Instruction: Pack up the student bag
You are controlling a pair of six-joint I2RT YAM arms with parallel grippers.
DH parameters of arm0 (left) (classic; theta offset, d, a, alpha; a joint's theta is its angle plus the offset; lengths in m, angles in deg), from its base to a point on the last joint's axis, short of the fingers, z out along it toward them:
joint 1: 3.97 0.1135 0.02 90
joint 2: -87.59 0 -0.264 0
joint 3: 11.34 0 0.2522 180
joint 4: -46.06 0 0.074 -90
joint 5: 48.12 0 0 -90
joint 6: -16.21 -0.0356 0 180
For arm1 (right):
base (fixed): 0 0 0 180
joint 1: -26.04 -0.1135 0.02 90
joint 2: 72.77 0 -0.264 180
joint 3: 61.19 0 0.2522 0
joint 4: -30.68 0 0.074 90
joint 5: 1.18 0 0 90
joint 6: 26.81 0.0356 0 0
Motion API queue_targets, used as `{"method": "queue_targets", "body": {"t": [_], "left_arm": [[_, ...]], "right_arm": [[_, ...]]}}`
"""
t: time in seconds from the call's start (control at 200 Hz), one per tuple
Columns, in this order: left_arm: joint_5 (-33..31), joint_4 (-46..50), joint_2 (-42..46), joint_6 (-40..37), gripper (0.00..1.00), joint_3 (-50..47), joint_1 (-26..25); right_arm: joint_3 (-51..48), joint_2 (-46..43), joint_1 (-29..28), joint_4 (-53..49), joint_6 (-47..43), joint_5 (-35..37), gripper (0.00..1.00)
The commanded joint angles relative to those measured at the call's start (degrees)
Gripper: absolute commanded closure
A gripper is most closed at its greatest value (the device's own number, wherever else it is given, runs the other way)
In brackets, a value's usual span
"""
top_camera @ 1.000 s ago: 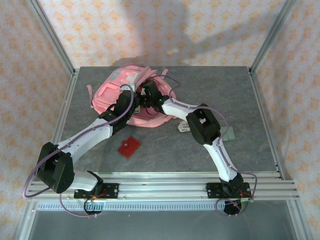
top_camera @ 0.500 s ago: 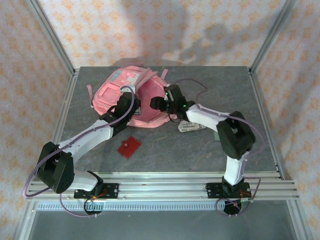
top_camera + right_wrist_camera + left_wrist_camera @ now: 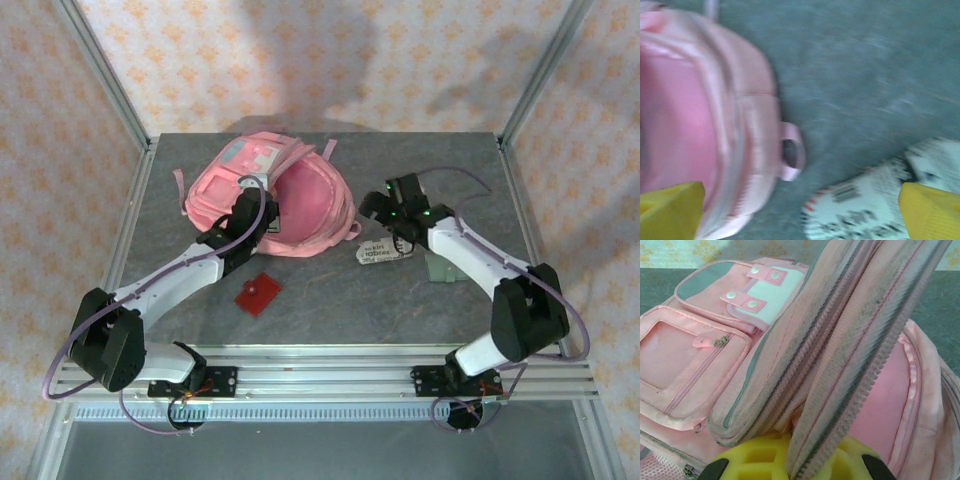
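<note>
Right, top view first: the student bag (image 3: 300, 200) lies somewhat left of centre on the tabletop (image 3: 330, 300), main compartment gaping. The left pincer (image 3: 247, 214) is clamped on the bag's raised flap edge. The right pincer (image 3: 383, 207) hovers w/ jaws spread wide, gripping nothing, just right of the bag and beside a white pack (image 3: 378, 253) whose dark print is too small to read. A red card (image 3: 258, 293) lies near the bag on the near side; a grey-green block (image 3: 441, 268) sits by the right arm. Left wrist view: yellow pads (image 3: 740, 462) pinch the bag's (image 3: 705, 365) grey-zip flap; white patch (image 3: 772, 295) w/ snap tabs, no text. Right wrist view, blurred: yellow fingers (image 3: 670, 212) far apart, bag (image 3: 700, 110) at left, pack (image 3: 860, 207) lettering smeared, unreadable.
</note>
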Motion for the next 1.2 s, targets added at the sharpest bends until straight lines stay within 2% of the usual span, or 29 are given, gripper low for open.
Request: {"method": "queue_targets", "body": {"t": [0.0, 0.175, 0.29, 0.551, 0.886, 1.016, 1.191], "left_arm": [[0.1, -3.3, 2.0, 2.5, 1.0, -0.8, -0.2], [0.6, -3.7, 2.4, 3.0, 1.0, -1.5, -0.2], [0.7, -4.2, 2.6, 3.2, 1.0, -2.1, -0.1], [1.2, -4.3, 2.4, 3.4, 1.0, -2.1, -0.2], [1.7, -4.0, 2.5, 4.1, 1.0, -2.6, -0.2], [2.0, -4.3, 2.3, 4.6, 1.0, -2.9, -0.4], [1.9, -4.3, 2.5, 4.4, 1.0, -2.9, -0.4]], "right_arm": [[-3.4, -3.3, 1.5, -8.0, 3.9, 3.4, 0.02], [-7.5, -6.2, 2.7, -9.4, 7.9, -0.1, 0.03], [-11.5, -6.7, 2.7, -6.1, 9.8, -4.3, 0.03], [-12.2, 0.0, 2.7, 4.1, 11.3, -7.7, 0.04], [5.4, 14.2, 3.0, 3.3, 7.7, -3.3, 0.05], [9.4, 17.8, 2.7, 1.2, 5.9, -2.2, 0.06], [8.3, 15.8, -1.5, -6.2, 3.6, 7.4, 0.06]]}}
